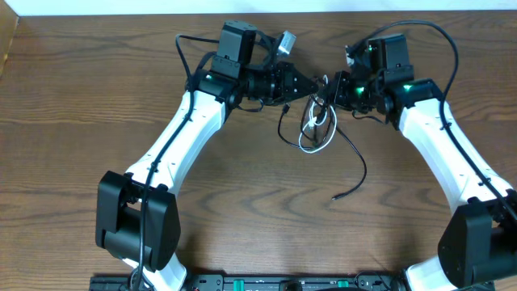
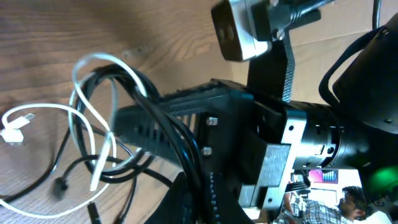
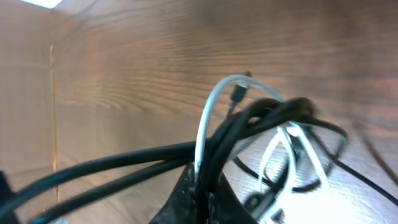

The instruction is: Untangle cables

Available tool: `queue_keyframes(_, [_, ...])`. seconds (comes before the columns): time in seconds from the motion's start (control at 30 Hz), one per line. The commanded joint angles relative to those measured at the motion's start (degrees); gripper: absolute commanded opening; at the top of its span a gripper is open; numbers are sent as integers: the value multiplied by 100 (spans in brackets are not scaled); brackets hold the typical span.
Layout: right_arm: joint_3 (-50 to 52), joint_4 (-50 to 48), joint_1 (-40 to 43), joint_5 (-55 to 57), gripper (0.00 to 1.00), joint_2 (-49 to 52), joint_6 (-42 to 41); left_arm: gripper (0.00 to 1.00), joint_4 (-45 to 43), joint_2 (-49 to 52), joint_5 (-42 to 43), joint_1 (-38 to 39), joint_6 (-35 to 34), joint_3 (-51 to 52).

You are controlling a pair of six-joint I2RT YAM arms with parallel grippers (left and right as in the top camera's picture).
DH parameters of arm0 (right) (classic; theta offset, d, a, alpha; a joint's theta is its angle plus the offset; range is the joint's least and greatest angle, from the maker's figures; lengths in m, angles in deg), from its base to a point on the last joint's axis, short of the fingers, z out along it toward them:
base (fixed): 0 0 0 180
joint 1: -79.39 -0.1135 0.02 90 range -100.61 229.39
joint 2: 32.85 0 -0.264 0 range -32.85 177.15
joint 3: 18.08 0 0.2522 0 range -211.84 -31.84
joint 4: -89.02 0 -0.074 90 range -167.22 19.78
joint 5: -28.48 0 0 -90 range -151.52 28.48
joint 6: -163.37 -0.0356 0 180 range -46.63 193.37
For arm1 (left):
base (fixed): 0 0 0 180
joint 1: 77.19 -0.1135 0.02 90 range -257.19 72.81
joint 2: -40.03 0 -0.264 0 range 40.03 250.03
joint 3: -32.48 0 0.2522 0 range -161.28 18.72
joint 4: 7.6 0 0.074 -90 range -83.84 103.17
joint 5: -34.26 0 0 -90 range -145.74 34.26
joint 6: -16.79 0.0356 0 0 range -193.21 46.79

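Black and white cables (image 1: 317, 129), light, limp and slippery, are pinched just beside their tangle by the closed left pincer (image 1: 320, 83) and right pincer (image 1: 336, 87), seemingly sound holds.

**LEGIBLE MARKINGS: NONE**

No text, label, brand, number or sign can be read in any view. Small light marks on the black rail (image 1: 266, 283) at the worktop's (image 1: 81, 121) near edge are too small to read.
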Motion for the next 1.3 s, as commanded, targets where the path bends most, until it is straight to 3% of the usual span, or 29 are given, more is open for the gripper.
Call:
queue_keyframes(0.0, [-44, 260, 319, 271, 1, 26, 72, 7, 9, 50, 199, -289, 284, -15])
queue_keyframes(0.3, [-44, 1394, 1578, 492, 1, 26, 927, 8, 1307, 50, 26, -1252, 1152, -15])
queue_keyframes(0.67, [-44, 1526, 2411, 789, 1, 28, 1521, 7, 2393, 50, -236, -1714, 2514, -15])
queue_keyframes(0.8, [-44, 1569, 2433, 483, 1, 28, 1714, 7, 2813, 50, -868, -1762, 2855, -15])
queue_keyframes(0.97, [-44, 1637, 2168, -81, 1, 26, 1825, 7, 2876, 50, -859, -1644, 2955, -15])
queue_keyframes(1.13, [-70, 1325, 1633, -942, 1, 4, 1799, 9, 2551, 50, -35, -1421, 2955, -15])
queue_keyframes(1.27, [-297, 1263, 1331, -855, 1, -17, 1705, 13, 2109, 35, 855, -1340, 2953, -17])
